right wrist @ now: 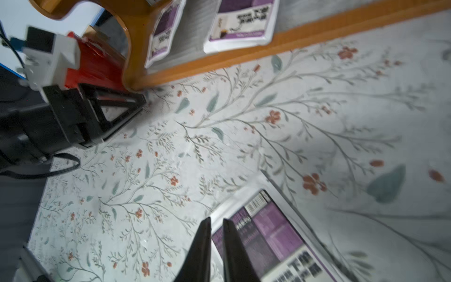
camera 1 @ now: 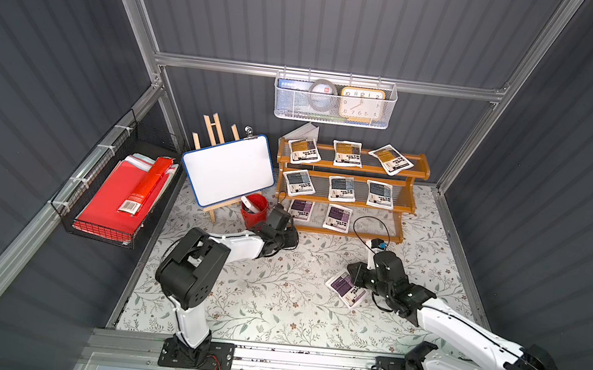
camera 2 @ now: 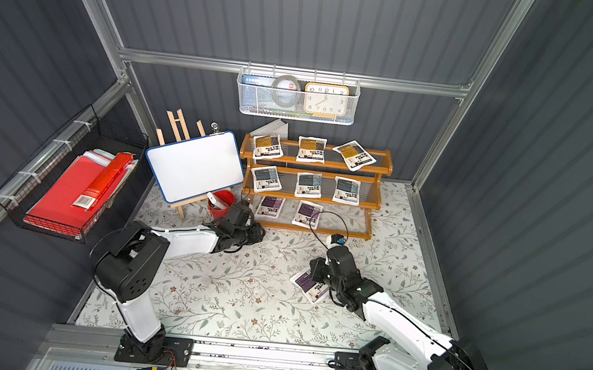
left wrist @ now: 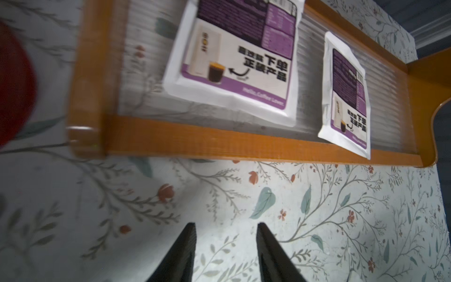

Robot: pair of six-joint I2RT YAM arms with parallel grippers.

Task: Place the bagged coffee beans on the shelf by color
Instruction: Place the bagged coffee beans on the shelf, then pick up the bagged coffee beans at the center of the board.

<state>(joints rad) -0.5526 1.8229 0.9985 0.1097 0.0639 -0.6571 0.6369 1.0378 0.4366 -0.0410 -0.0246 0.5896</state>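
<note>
The orange-brown shelf (camera 1: 354,168) stands at the back. Its top tier holds three amber-labelled bags (camera 1: 347,153), its middle tier three blue-grey ones (camera 1: 341,189), and its bottom tier two purple ones (camera 1: 337,218) (left wrist: 231,56). A further purple-labelled bag (camera 1: 345,290) (right wrist: 275,241) lies on the floral table in front of the shelf. My right gripper (right wrist: 214,219) (camera 1: 353,272) is nearly closed and empty, above that bag. The left gripper (left wrist: 225,224) hovers open and empty over the table just before the bottom tier's left end.
A red cup (camera 1: 254,211) stands beside the left gripper, with a whiteboard on an easel (camera 1: 228,168) behind it. A black wire basket with red folders (camera 1: 122,196) hangs on the left wall, a white mesh basket (camera 1: 331,117) on the back wall. A black cable (camera 1: 371,228) loops before the shelf.
</note>
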